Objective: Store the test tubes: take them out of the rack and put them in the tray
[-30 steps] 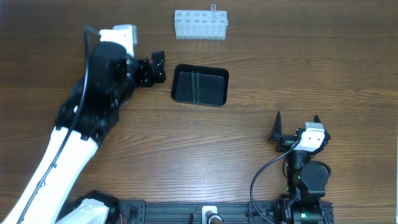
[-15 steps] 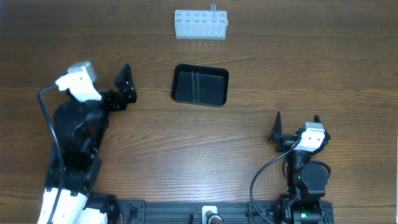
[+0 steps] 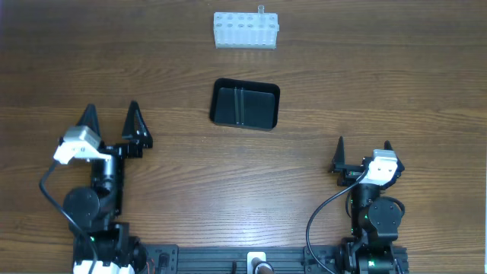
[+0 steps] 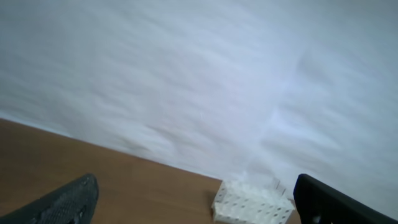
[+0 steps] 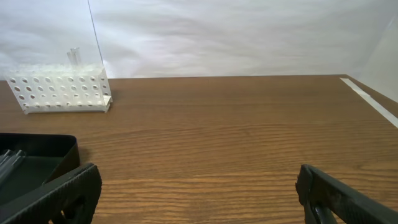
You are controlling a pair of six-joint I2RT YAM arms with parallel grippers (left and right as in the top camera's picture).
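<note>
A: How do the jaws stand?

B: Both pairs are open and hold nothing. The left gripper is left of the tray, on its side toward the arm bases. The right gripper is right of the tray, well apart from it, also on the bases' side.

A: And the tubes?

B: Some clear tubes lie inside the tray. One test tube stands upright near the right end of the rack, which is beyond the tray.

A: What does a good pick need?

B: In my opinion, come from above onto the part of the test tube that stands out of the rack and close gently. Lift straight up until it is free. Then lay it low in the tray, parallel to the others, and only then open.
</note>
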